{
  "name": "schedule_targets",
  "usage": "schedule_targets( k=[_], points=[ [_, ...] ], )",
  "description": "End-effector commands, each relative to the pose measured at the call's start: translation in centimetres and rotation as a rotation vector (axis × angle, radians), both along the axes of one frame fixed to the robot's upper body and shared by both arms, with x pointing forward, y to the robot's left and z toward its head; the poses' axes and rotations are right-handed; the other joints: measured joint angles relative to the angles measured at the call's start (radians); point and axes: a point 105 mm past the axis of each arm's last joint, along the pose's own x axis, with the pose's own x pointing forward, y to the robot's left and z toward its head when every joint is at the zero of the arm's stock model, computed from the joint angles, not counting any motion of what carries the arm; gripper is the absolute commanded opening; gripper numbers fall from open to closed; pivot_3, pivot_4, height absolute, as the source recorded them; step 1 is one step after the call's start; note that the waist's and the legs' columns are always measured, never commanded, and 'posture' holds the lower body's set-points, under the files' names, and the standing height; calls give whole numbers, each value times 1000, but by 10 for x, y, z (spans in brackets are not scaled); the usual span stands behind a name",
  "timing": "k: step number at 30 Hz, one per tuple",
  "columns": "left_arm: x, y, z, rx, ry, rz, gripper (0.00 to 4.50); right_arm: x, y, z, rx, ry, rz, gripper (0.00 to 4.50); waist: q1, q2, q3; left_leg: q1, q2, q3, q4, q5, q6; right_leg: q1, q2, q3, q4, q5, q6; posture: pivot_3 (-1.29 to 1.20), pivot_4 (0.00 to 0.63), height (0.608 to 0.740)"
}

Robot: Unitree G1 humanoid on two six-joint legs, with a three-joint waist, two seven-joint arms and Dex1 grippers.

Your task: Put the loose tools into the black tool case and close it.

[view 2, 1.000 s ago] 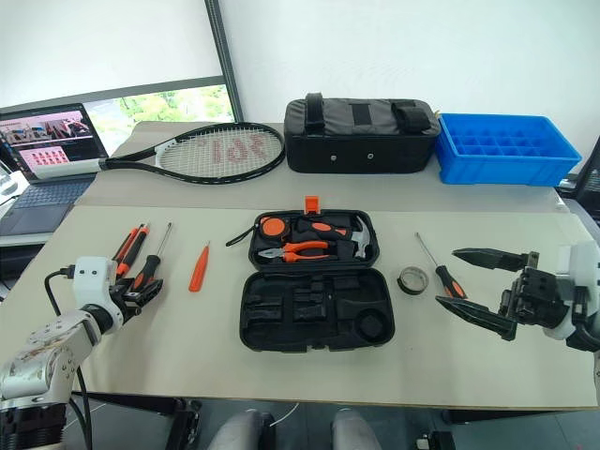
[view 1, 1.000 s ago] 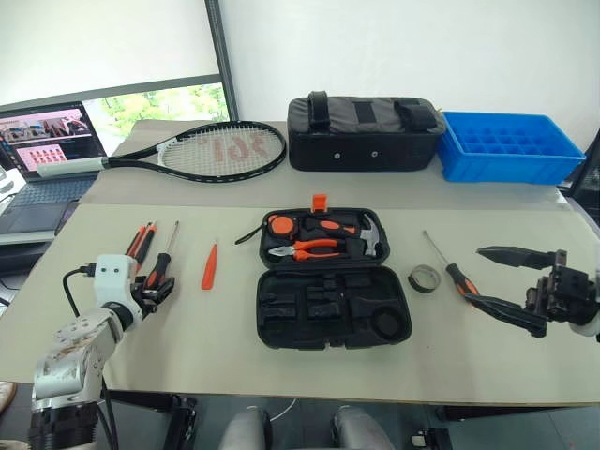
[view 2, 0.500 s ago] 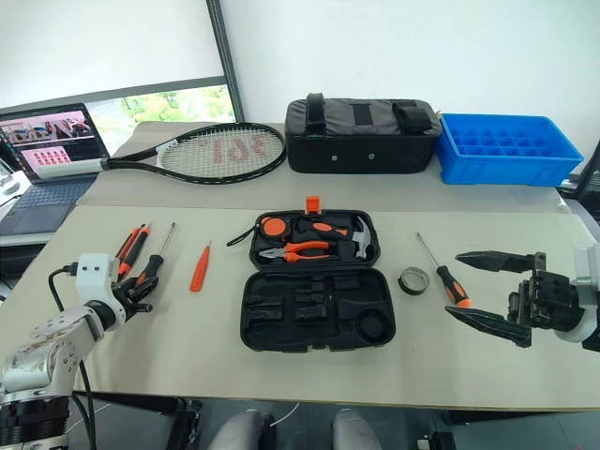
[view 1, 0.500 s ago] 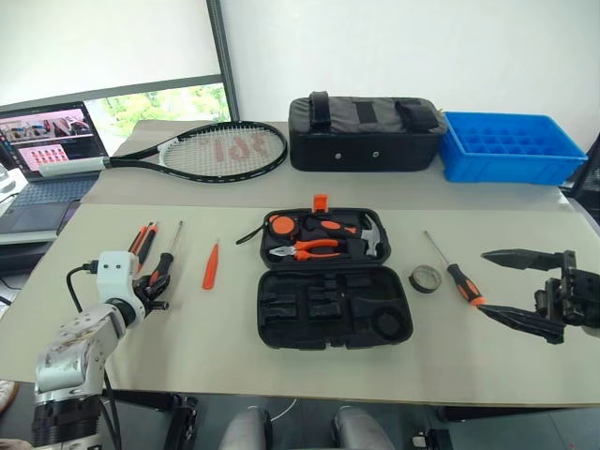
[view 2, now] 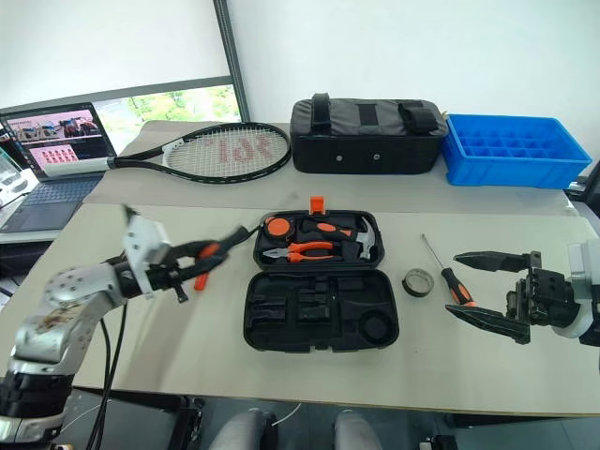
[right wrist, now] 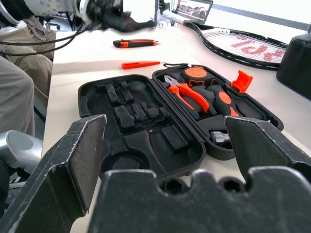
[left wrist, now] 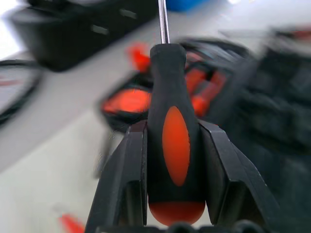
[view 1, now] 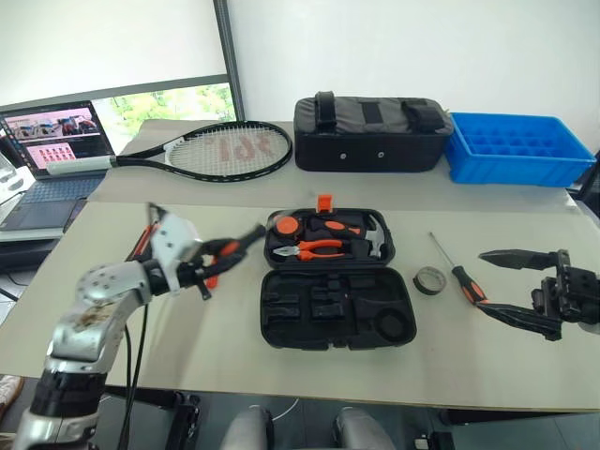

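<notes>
Left hand [left wrist: 170, 145] clamped on a screwdriver [left wrist: 170, 121], up off the bench [view 1: 225, 347] beside the open case [view 1: 333, 309]. Right hand [view 1: 506, 286] spread wide, empty, near tape roll [view 1: 428, 279].

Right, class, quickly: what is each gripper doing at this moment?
Left gripper: shut on a black-and-orange screwdriver, lifted above the table.
Right gripper: open, holding nothing, beside the other screwdriver.
</notes>
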Motion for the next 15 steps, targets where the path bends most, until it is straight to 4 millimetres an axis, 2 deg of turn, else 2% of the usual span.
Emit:
schedule_targets(
  k=[1, 6, 11, 15],
  points=[
    [2, -20, -4, 148, -44, -206, 957, -6, -2, 7, -38, -46, 21, 4500, 3, 0, 0, 0, 0, 0, 0, 0, 0, 0, 0, 0, 0, 0, 0, 0, 150, 707],
    [14, -38, -16, 238, -28, -317, 957, -12, -1, 4, -35, -50, 3, 4500, 4, 2, -1, -4, 0, 0, 2, -1, 1, -1, 0, 0, -1, 0, 1, 0, 150, 707],
    [31, -48, -33, 353, -18, -343, 957, -19, -4, 3, -43, -56, -33, 4500, 3, 1, 0, -4, 0, -1, 3, -1, 2, -1, 0, 0, 0, 0, 1, 0, 150, 707],
    [37, -56, -41, 361, -6, -340, 957, -25, -7, 2, -44, -58, -57, 4500, 3, 0, 0, -5, 0, -1, 7, -1, 2, 0, 0, 0, 0, -1, 2, 0, 150, 707]
  ],
)
